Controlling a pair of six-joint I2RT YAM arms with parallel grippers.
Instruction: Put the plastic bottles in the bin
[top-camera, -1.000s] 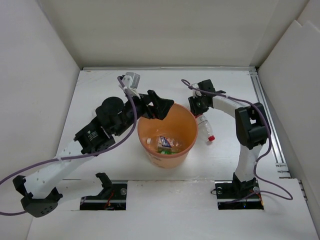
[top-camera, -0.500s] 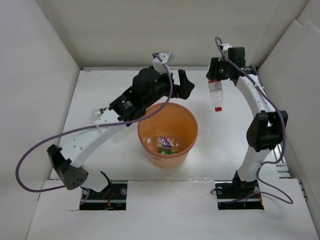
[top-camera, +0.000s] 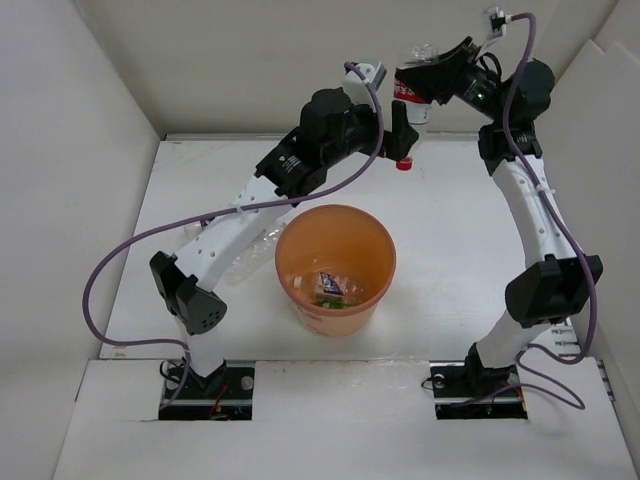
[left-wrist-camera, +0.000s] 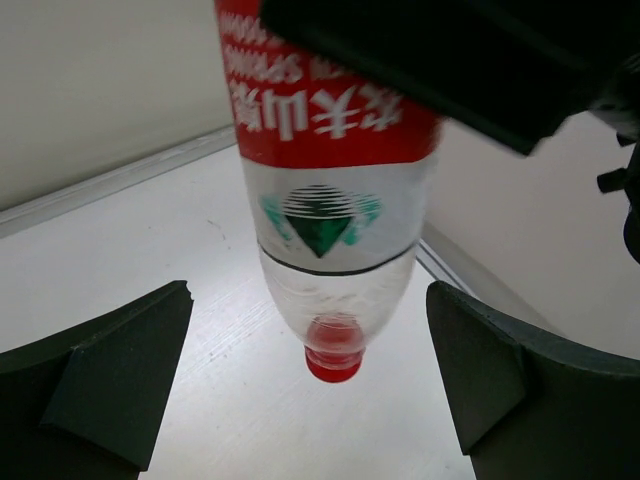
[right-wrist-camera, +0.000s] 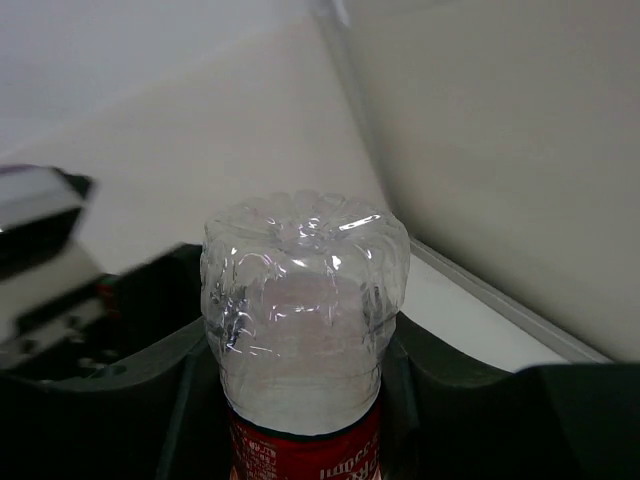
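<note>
Red-labelled clear plastic bottle (left-wrist-camera: 330, 200), inverted: right claw (top-camera: 432, 85) clamped on body. Left claw (top-camera: 402, 130) spread wide, empty. Advice: centre above round orange plastic bin (top-camera: 388, 250) before release.

Left arm (top-camera: 235, 225) and red-labelled bottle (top-camera: 410, 90) crowd behind the bin (top-camera: 340, 320), mouth unobstructed.

White table (top-camera: 450, 250), walled at the sides and back
An orange bin (top-camera: 335, 300) stands upright near the middle of the table. A clear bottle (top-camera: 248, 250) lies on its side just left of the bin, close beside it.
</note>
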